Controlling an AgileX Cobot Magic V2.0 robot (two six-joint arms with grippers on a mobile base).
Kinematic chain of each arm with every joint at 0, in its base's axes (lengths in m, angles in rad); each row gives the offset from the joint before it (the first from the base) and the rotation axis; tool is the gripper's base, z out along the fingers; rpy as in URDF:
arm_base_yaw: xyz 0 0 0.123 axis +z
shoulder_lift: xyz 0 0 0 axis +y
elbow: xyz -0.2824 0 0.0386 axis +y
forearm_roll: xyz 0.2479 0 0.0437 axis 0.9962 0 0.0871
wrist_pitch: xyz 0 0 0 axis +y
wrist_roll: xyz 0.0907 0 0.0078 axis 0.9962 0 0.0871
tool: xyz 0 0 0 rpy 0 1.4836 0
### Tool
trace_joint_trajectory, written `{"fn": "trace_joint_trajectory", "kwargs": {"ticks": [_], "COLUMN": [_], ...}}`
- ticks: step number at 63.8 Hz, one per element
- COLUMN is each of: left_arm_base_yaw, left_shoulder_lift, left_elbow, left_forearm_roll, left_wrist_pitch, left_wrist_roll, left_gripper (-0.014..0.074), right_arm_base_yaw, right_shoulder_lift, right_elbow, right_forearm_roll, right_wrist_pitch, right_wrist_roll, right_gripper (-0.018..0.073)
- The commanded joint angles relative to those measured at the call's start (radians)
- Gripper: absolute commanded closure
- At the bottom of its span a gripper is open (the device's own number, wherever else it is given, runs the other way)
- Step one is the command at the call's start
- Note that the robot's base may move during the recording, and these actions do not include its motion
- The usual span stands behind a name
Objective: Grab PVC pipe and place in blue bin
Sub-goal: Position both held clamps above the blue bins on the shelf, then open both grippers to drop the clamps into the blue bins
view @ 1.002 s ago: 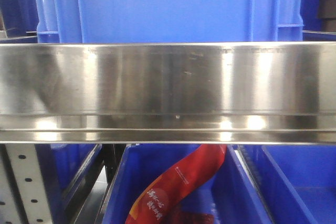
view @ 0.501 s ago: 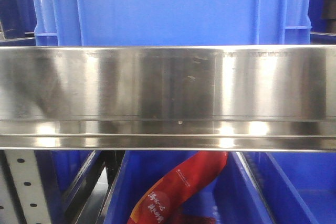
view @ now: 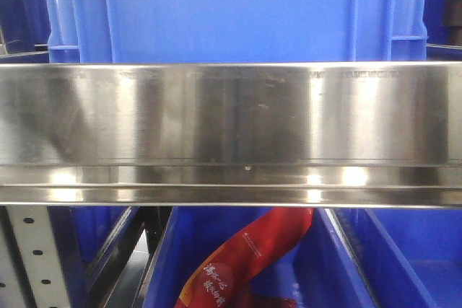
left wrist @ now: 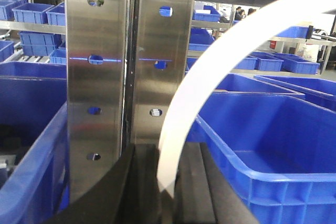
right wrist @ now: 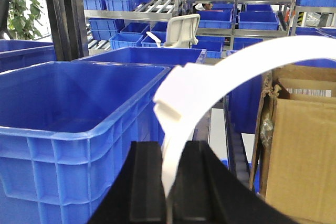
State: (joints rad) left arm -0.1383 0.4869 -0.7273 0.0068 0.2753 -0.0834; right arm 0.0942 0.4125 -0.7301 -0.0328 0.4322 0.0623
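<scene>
No PVC pipe shows in any view. In the left wrist view my left gripper [left wrist: 168,150] has its black jaws nearly together on the pointed end of a curved white strap [left wrist: 210,72] that arcs up to the right. In the right wrist view my right gripper [right wrist: 170,148] is likewise closed on a white strap [right wrist: 210,82] with a ratchet-like head. A blue bin [left wrist: 262,145] lies right of the left gripper. Another blue bin [right wrist: 79,98] lies left of the right gripper. Neither gripper shows in the front view.
A steel shelf beam [view: 231,128] fills the front view, with a blue crate [view: 231,12] above and a blue bin [view: 325,265] holding a red packet [view: 245,257] below. A steel upright [left wrist: 100,77] stands close ahead of the left gripper. A cardboard box [right wrist: 299,140] is at the right.
The shelf beam sits slightly lower in the front view than one second ago. It has hardly shifted in the last half second.
</scene>
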Motion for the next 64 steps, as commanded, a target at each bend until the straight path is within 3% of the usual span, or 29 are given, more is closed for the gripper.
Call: {"fn": "trace_joint_trajectory", "kwargs": {"ticks": [1,12,20,25,32,39,51,64], "left_arm_base_yaw": [-0.008,-0.008,-0.008,-0.008,-0.008,-0.008,-0.025,-0.165], "left_shoulder_lift": [-0.002,0.069,0.164,0.223,0.306,0.375,0.474,0.578], "left_elbow": [-0.016,-0.155,-0.300,-0.367,-0.438,-0.488,-0.538,-0.618], "left_forearm_roll": [-0.022,-0.028,-0.060,-0.126,-0.286,-0.382,-0.421,-0.370], "left_wrist_pitch": [0.010,0.117,0.196,0.245,0.283,0.312,0.347,0.325], "left_wrist_roll": [-0.006,0.020,0.049,0.115,0.237,0.295,0.295,0.279], "left_gripper": [0.0707,0.0707,0.0707,0.0707,0.0707,0.0707,0.0707,0.0707], "right_arm_base_yaw": [-0.001,-0.001,-0.001,-0.001,-0.001,0.010,0.119,0.237], "right_shoulder_lift": [0.003,0.101,0.210,0.277,0.374,0.459,0.584,0.714], "right_elbow": [-0.005,-0.086,-0.180,-0.233,-0.308,-0.373,-0.471,-0.553], "right_forearm_roll": [0.008,0.131,0.187,0.216,0.264,0.298,0.298,0.298], "right_wrist_pitch": [-0.026,-0.016,0.033,0.070,0.094,0.099,0.099,0.063], "right_wrist_roll": [-0.002,-0.004,-0.074,-0.094,-0.095,-0.098,-0.133,-0.151], "right_gripper": [0.0721,0.0721,0.0721,0.0721,0.0721,0.0721,0.0721,0.0721]}}
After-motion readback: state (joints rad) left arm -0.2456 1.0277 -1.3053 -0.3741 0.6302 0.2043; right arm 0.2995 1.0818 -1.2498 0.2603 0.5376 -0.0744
